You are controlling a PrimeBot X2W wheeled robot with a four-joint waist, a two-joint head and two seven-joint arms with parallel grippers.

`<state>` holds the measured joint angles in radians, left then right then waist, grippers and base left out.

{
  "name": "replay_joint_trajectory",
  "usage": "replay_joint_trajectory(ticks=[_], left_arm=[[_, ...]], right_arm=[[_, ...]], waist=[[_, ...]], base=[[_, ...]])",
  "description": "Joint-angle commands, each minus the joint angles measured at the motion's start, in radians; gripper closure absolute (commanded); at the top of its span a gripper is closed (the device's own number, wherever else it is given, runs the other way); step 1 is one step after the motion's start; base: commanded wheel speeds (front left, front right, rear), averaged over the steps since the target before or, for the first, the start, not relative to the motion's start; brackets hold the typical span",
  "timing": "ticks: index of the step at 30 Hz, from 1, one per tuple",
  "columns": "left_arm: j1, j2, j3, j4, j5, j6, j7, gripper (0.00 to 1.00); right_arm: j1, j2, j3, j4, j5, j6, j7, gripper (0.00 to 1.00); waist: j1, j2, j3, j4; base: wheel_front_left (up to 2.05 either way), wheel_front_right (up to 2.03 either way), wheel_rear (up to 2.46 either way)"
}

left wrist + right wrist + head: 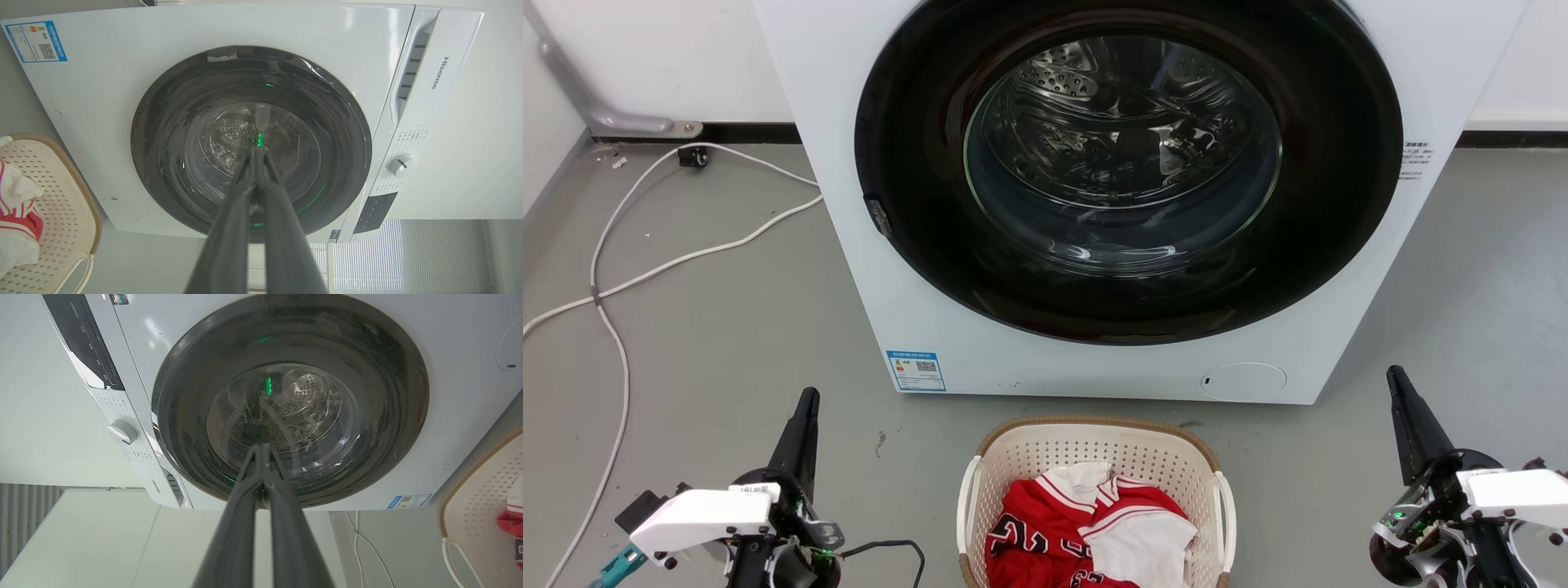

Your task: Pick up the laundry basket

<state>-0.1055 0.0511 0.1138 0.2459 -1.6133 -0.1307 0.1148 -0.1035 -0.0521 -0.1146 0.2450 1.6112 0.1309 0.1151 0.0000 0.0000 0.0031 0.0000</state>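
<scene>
Left gripper (808, 402) and right gripper (1396, 380) each pressed closed, apparently empty, flanking the laundry basket (1094, 452)

I am in a plain laundry room. Far in front of me a white front-loading washing machine (1094, 359) stands on a bare grey floor (727, 343) against a white wall (686, 57). Near me is a laundry basket (1094, 453) with red and white clothes (1045, 531). On the left, loose white cables (727, 245) lie on the floor.
</scene>
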Motion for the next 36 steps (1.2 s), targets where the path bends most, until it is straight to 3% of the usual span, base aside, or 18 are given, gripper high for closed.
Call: replay_joint_trajectory(ticks=[1,25,26,36], left_arm=[[-0.007,-0.001,0.004,0.001,0.002,-0.003,0.003,1.00],[-0.007,-0.001,0.004,0.001,0.002,-0.003,0.003,1.00],[0.000,0.000,0.000,0.001,0.000,0.000,-0.001,0.00],[0.024,-0.003,-0.009,-0.010,0.055,0.000,-0.039,0.00]], right_arm=[[-0.011,0.003,-0.001,0.001,0.002,0.000,0.003,1.00],[-0.011,0.003,-0.001,0.001,0.001,0.000,0.003,1.00],[0.000,0.000,0.000,0.001,0.000,0.000,-0.001,0.00],[0.033,0.001,-0.003,0.001,-0.063,0.000,-0.039,0.00]], waist=[[0.0000,0.0000,0.000,0.000],[0.0000,0.0000,0.000,0.000],[0.0000,0.0000,0.000,0.000],[0.0000,0.0000,0.001,0.000]], base=[[0.00,0.00,0.00],[0.00,0.00,0.00],[0.00,0.00,0.00],[0.00,0.00,0.00]])
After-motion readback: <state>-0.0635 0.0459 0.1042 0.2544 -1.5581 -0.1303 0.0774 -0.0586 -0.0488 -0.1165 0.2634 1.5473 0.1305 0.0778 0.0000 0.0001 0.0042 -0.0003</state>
